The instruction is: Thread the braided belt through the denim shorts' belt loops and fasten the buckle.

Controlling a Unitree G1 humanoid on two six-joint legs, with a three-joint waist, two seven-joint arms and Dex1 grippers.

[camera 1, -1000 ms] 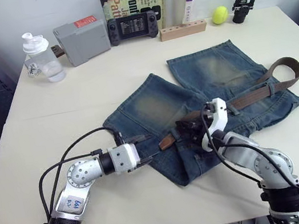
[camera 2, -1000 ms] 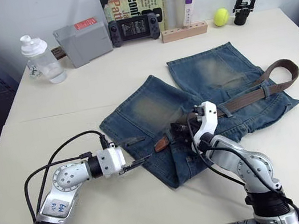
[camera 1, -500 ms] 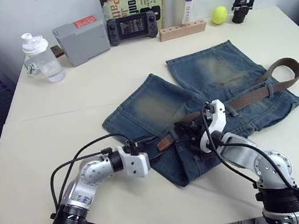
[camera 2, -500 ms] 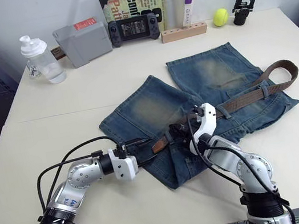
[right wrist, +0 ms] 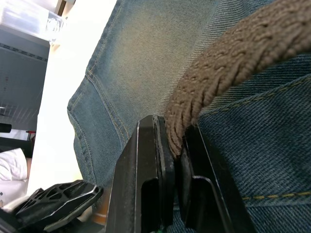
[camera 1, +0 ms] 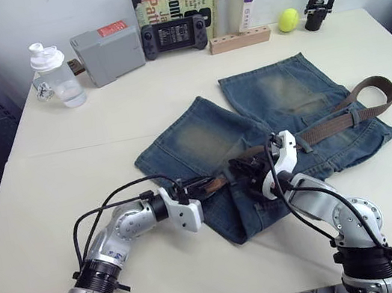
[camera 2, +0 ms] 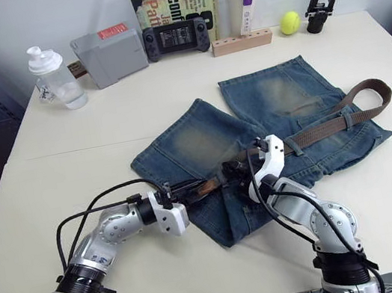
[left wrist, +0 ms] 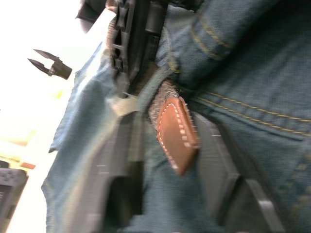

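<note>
— Start with the pincers. What has each got?

— The right gripper (right wrist: 176, 160) has its two flat black fingers nearly together, pinching the braided belt (right wrist: 228, 63), a coarse dark-brown woven strap, against the denim. The left gripper (left wrist: 172, 160) is closing its fingers (left wrist: 221, 170), one on each side of the belt's tan leather tip (left wrist: 177, 133), a smooth rounded tab with pale stitching. Whether they press on it I cannot tell; there is a gap on at least one side.

— How do the arms lie?

— Both are low over the table (camera 1: 135, 104). The left forearm reaches rightward from the robot's left, with the gripper at the waistband; the right arm bends up from below, its white wrist above the middle of the waistband. The two grippers are near each other, pointing toward one another.

— And the task's things?

— The denim shorts (camera 1: 203, 141), faded blue with pale worn patches and tan stitching, lie flat in the middle of the table, legs pointing away from the robot. The belt runs along the waistband toward the robot's right, passes under a belt loop (camera 1: 355, 116) and curls into a loop past the shorts' right edge.

— The buckle?

— I cannot make it out.
</note>
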